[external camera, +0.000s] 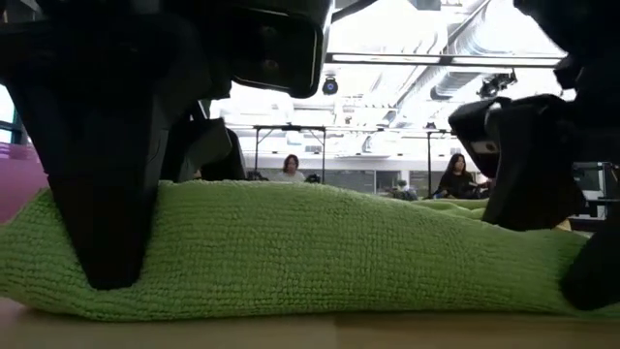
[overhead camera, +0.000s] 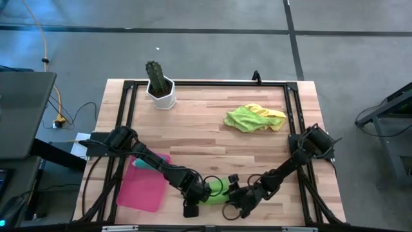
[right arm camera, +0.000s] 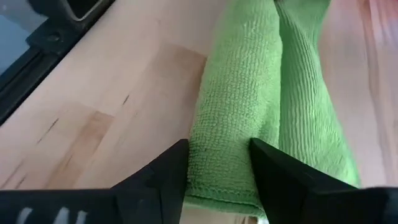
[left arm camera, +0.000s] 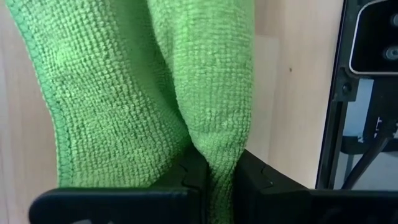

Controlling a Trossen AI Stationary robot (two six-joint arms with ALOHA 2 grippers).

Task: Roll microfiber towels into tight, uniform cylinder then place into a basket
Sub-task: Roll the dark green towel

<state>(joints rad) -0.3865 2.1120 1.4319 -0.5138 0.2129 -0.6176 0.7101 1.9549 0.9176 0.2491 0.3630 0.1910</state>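
A green microfiber towel point(overhead camera: 216, 191), rolled into a loose cylinder, lies on the wooden table near its front edge with a gripper at each end. My left gripper point(left arm camera: 214, 183) is shut on its left end, and my right gripper point(right arm camera: 219, 167) is closing around its right end. The low view shows the roll point(external camera: 310, 252) lying level on the tabletop, the left finger point(external camera: 107, 213) pressing into it. The pink basket point(overhead camera: 145, 188) lies flat on the table just left of the roll. A lime green and a yellow towel point(overhead camera: 254, 118) lie crumpled together at the far right. My left gripper pinches a fold of the towel's left end point(left arm camera: 214, 146) between its two fingers, which slant steeply down from above. The cloth bulges out on both sides of the pinch; the roll lies on the table. My right gripper has the roll's right end point(right arm camera: 224, 140) between its two fingers point(right arm camera: 165, 174), one on each side of it. The fingers slant down from the table's right, along the roll. The roll rests on the table.
A white pot with a cactus point(overhead camera: 159, 87) stands at the far left. A black frame point(overhead camera: 212, 82) runs around the tabletop. Bare wood lies between the pot, the crumpled towels and the roll. People sit in the room point(external camera: 291, 167) beyond the table.
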